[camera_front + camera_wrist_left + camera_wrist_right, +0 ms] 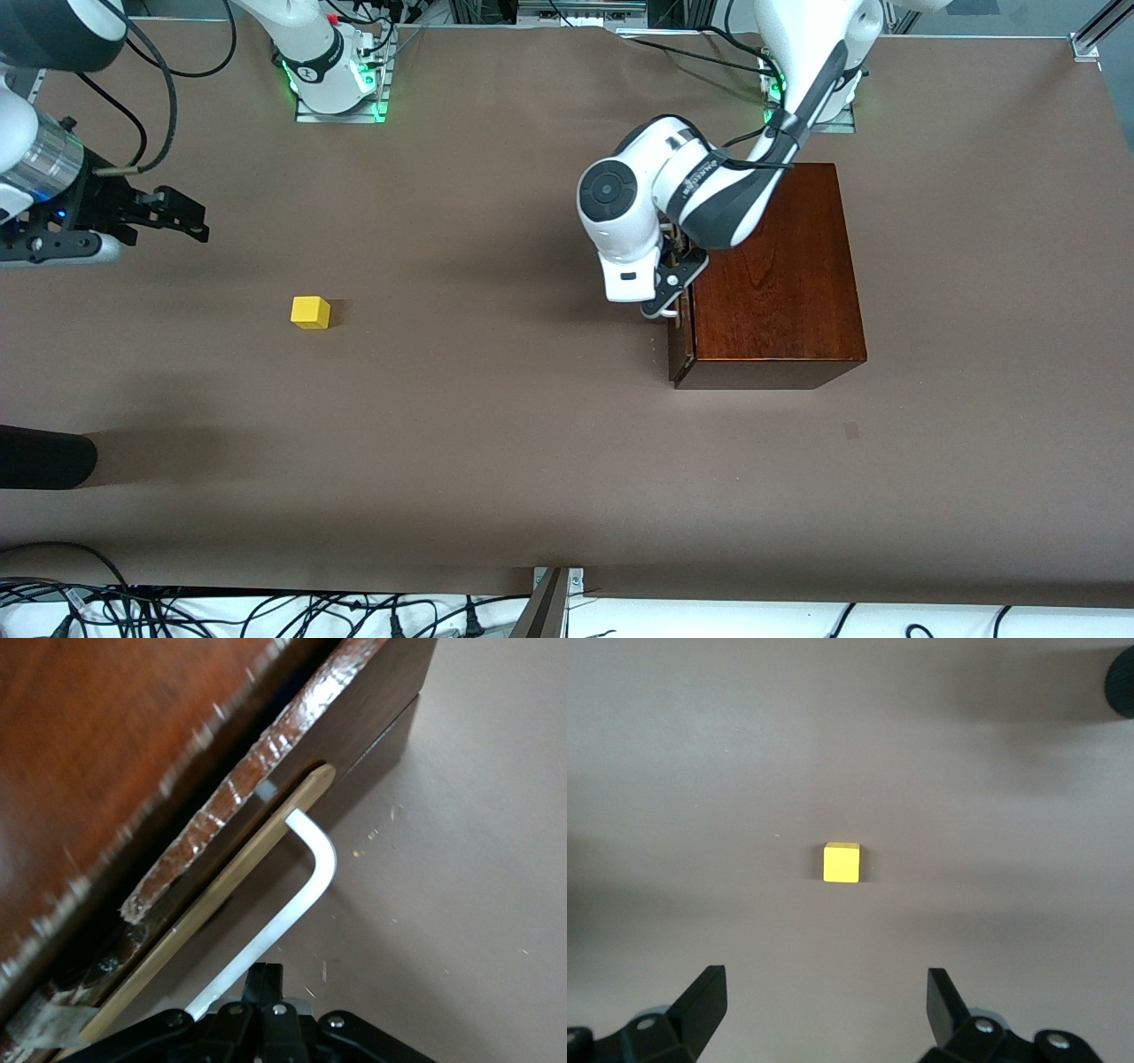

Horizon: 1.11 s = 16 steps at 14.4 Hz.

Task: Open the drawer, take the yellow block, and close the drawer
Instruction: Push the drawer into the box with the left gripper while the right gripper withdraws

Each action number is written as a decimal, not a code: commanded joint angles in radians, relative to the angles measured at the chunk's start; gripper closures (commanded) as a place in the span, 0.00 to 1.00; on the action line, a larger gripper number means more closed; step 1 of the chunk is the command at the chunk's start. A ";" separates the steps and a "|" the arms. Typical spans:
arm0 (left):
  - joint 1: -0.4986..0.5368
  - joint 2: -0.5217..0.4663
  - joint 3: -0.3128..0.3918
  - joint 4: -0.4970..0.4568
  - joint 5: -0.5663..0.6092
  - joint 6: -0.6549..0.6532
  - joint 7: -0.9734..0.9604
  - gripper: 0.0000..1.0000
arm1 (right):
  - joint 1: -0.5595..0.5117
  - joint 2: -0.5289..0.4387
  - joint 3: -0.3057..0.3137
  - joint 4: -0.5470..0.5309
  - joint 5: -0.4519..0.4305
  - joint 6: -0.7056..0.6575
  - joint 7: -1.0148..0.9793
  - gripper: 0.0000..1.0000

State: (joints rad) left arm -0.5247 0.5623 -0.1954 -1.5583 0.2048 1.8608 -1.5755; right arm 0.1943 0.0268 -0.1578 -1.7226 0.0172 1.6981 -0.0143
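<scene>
step: closing drawer, judged | my left gripper shut against the drawer handle at the wooden box, front nearly flush | yellow block out on the table, toward the right arm's end | my right gripper waits spread wide above it, empty | next: press drawer fully in, move away from handle
</scene>
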 commanded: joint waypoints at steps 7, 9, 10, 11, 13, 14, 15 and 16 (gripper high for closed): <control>0.020 -0.127 -0.013 0.004 -0.189 0.002 0.026 0.45 | 0.013 0.005 -0.009 0.047 0.006 -0.031 0.066 0.00; 0.022 -0.160 -0.041 0.011 -0.183 -0.002 0.067 0.00 | 0.011 0.004 -0.012 0.064 0.006 -0.038 0.065 0.00; 0.046 -0.188 -0.056 0.007 -0.182 -0.003 0.113 0.00 | 0.010 0.002 -0.014 0.064 0.006 -0.038 0.083 0.00; 0.073 -0.220 -0.071 0.000 -0.186 -0.011 0.150 0.00 | 0.010 0.004 -0.023 0.064 0.004 -0.037 0.088 0.00; 0.144 -0.283 -0.101 -0.005 -0.196 -0.056 0.233 0.00 | 0.010 0.002 -0.028 0.069 0.000 -0.040 0.076 0.00; 0.176 -0.313 -0.114 -0.005 -0.196 -0.095 0.294 0.00 | 0.010 0.001 -0.028 0.070 0.000 -0.046 0.077 0.00; 0.222 -0.341 -0.130 -0.005 -0.197 -0.132 0.360 0.00 | 0.010 -0.001 -0.029 0.070 -0.008 -0.049 0.064 0.00; 0.267 -0.367 -0.148 -0.006 -0.200 -0.170 0.415 0.00 | 0.010 -0.001 -0.029 0.070 -0.010 -0.051 0.044 0.00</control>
State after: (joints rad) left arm -0.3541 0.2693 -0.2972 -1.5386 0.0353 1.7553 -1.2854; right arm 0.1984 0.0319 -0.1814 -1.6691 0.0171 1.6755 0.0508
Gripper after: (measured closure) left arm 0.009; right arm 0.000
